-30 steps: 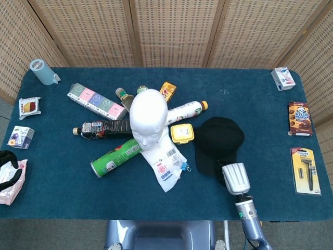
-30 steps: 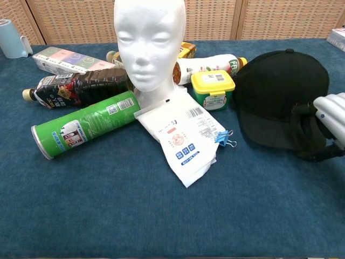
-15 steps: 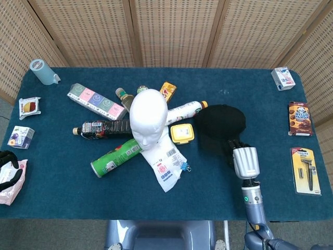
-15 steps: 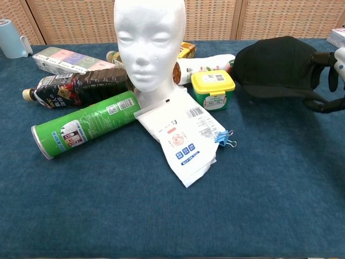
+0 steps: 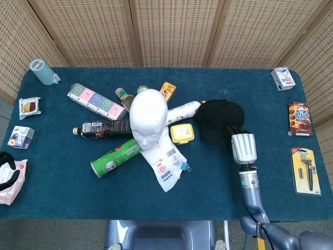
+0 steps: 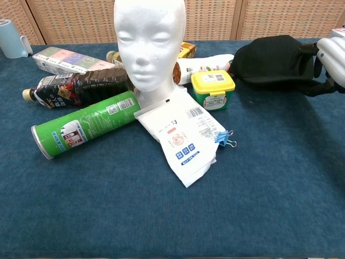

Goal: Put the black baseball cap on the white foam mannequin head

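The white foam mannequin head [image 5: 148, 119] [image 6: 150, 43] stands upright in the middle of the table, facing me. To its right the black baseball cap [image 5: 220, 121] [image 6: 272, 61] hangs lifted off the cloth, and my right hand [image 5: 243, 147] [image 6: 330, 56] grips it at its near right edge. The cap sits right of the yellow-lidded tub [image 5: 182, 133] [image 6: 213, 89]. My left hand [image 5: 7, 172] shows its black fingers at the far left edge of the head view, held above a pink packet with nothing in it.
Around the mannequin lie a green can [image 5: 115, 157], a dark drink bottle [image 5: 101, 128], a white bottle [image 5: 183, 110], a white pouch [image 5: 165, 162] with a blue clip, and a pastel box [image 5: 96, 101]. Snack boxes [image 5: 300, 118] and a razor pack [image 5: 305, 170] line the right edge.
My right hand has raised the cap off the table and carried it away from me and a little toward the mannequin. The left hand has stayed put.
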